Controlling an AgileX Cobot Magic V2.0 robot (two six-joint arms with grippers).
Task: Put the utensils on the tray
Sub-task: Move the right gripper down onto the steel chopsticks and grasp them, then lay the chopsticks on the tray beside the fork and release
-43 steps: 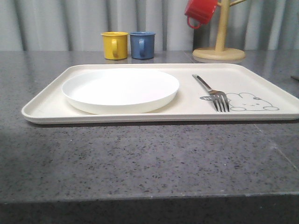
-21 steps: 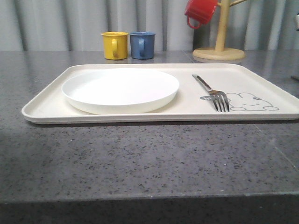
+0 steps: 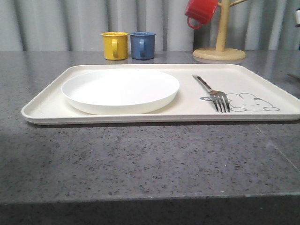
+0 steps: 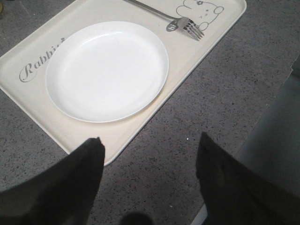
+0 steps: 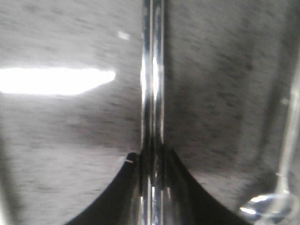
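On the tray (image 3: 140, 118) nothing has shifted over the last second: the fork (image 3: 213, 93) lies right of the plate (image 3: 121, 90), tines toward the near rim. The right hand (image 5: 151, 161) is clamped on a slim shiny utensil (image 5: 152, 84), low over the table (image 5: 61, 42); which piece it is I cannot tell. So a second utensil looks picked and awaits carrying over. The left hand (image 4: 147, 145) hangs with fingers apart, holding nothing, over the tray's near edge.

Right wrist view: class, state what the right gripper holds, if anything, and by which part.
The right gripper is shut on a slim silver utensil, pinching its narrow shaft; blur hides which utensil it is.
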